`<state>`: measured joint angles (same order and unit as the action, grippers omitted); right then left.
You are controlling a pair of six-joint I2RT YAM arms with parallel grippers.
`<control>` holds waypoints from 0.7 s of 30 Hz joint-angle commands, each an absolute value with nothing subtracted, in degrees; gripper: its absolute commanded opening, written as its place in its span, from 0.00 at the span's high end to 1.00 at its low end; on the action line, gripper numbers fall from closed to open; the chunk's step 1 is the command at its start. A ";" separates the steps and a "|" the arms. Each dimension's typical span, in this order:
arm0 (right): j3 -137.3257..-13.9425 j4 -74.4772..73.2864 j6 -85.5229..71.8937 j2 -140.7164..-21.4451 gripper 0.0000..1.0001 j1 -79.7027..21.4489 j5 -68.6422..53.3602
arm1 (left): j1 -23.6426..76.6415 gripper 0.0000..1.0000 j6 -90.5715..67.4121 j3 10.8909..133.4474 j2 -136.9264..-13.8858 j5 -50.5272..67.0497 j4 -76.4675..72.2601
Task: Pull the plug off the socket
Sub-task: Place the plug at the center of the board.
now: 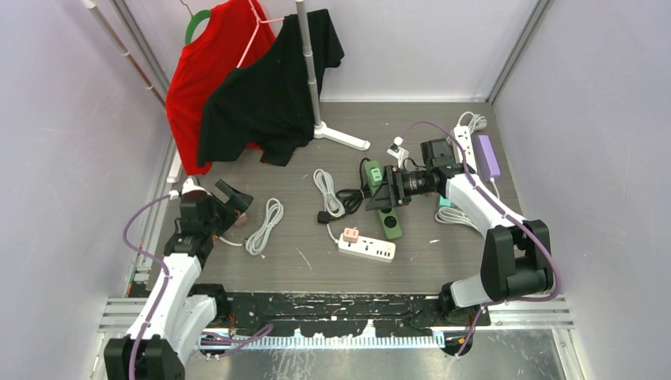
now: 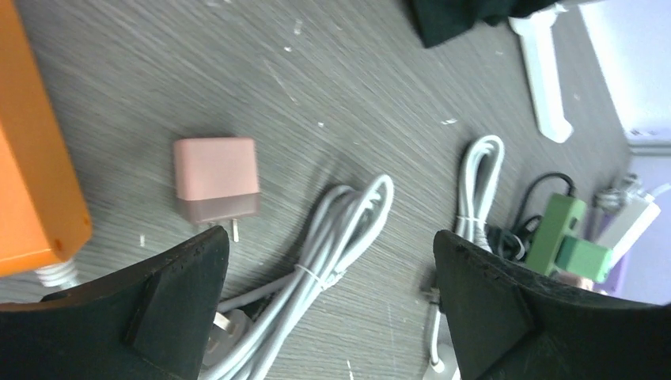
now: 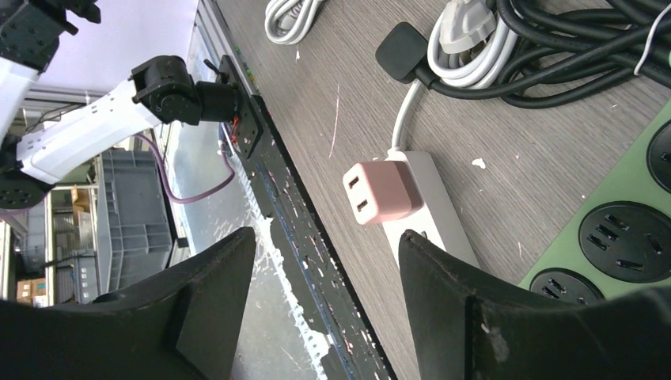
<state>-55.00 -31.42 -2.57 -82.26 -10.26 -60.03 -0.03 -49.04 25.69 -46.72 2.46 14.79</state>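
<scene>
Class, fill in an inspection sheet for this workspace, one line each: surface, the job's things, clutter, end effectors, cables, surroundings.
Surface: grey wood-grain table, scuffed, white flecks.
Job's things: pink plug seated in white power strip; green adapter on green power strip.
Clutter: loose pink charger; white strip and purple strip far right.
End effectors: left end effector open, empty; right end effector open, empty, near the green power strip.
Cables: white cable coil, second white coil, black cable, mid-table.
Surroundings: red shirt and black shirt on a rack; pale walls.

The socket strip (image 3: 443,214) sits partly hidden, seemingly behind the right pincer (image 3: 326,241).
</scene>
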 commanded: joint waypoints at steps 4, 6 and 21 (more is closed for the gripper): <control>-57.00 -31.11 -0.32 -79.07 0.28 -9.94 -62.35 | -0.29 0.00 -46.39 18.79 -36.97 16.47 0.06; -56.95 -31.07 -0.18 -78.89 0.28 -9.94 -62.56 | -0.31 0.00 -46.71 17.62 -36.26 19.77 -2.92; -56.48 -30.76 0.44 -78.25 0.28 -9.92 -63.74 | 0.44 0.03 -52.37 14.74 -44.16 36.11 -18.74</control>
